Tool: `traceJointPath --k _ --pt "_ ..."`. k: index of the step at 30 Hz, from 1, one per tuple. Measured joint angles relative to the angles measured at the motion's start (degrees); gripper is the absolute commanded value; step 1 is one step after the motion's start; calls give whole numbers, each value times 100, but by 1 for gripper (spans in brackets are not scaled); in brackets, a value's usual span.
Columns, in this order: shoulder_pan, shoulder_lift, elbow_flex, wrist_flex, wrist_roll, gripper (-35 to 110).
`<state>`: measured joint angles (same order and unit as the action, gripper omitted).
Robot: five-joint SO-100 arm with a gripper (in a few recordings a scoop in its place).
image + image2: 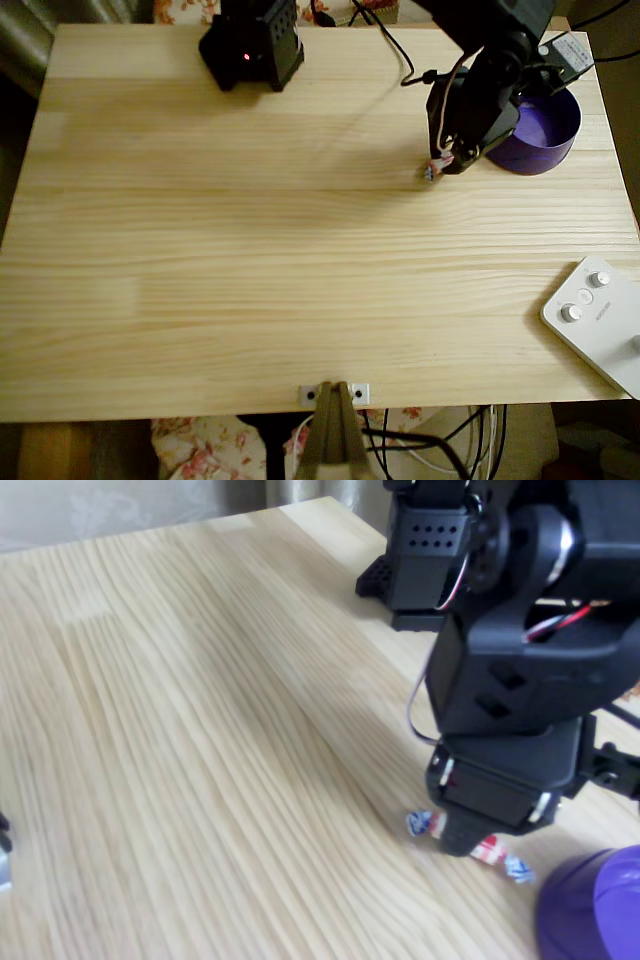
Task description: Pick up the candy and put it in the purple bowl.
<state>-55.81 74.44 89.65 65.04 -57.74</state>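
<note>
Candy, a small twisted-end sweet in red and white wrapper, lies on the wooden table at the lower right of the wrist view, just beside the purple bowl. It looks very light, its crinkly wrapper slippery and the twisted ends flimsy, so the firm middle is likely the best place to pinch. The gripper stands right over that middle, hiding it; whether the fingers are apart or already clamped on the sweet I cannot tell. In the overhead view the candy is a tiny blur under the arm, and the bowl is partly covered.
</note>
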Motion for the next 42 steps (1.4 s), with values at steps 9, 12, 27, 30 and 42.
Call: traceJointPath --k 9,12,27,30,42 --pt "141 1564 -123 70 949 1" --pt "18 2021 -220 -9 1529 1" --pt "-1292 2540 272 -1477 3902 1" --pt "-1327 2461 272 -1538 3867 1" --pt "-1793 1670 264 -1749 3850 1"
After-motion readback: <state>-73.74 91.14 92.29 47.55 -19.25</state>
